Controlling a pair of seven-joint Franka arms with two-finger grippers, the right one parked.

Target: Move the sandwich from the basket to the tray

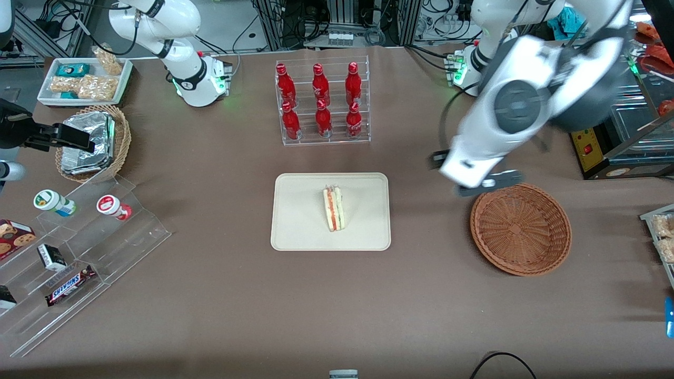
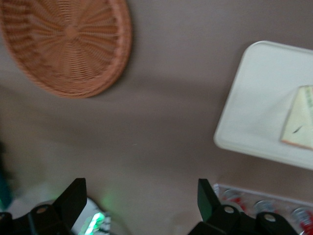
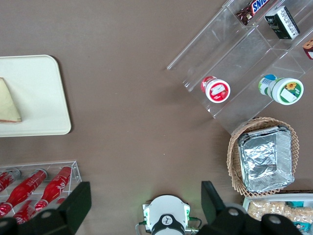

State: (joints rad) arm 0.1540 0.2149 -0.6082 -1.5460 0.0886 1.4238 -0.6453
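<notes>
Sandwich (image 1: 334,209) on tray (image 1: 295,221); basket (image 1: 521,229) holds nothing.
You see the end effector (image 2: 139,198), fingers wide apart and holding nothing, raised above the tabletop (image 1: 221,295) beside the basket.

Even overhead light, bright, soft short shadows on the desk (image 1: 210,295). Working arm and its end effector (image 1: 476,179), above the basket (image 1: 521,229) rim, are motion-blurred in front view. Left wrist view is soft and smeared throughout. Green base-LED glow; mild glare on foil packets (image 1: 87,142).
</notes>
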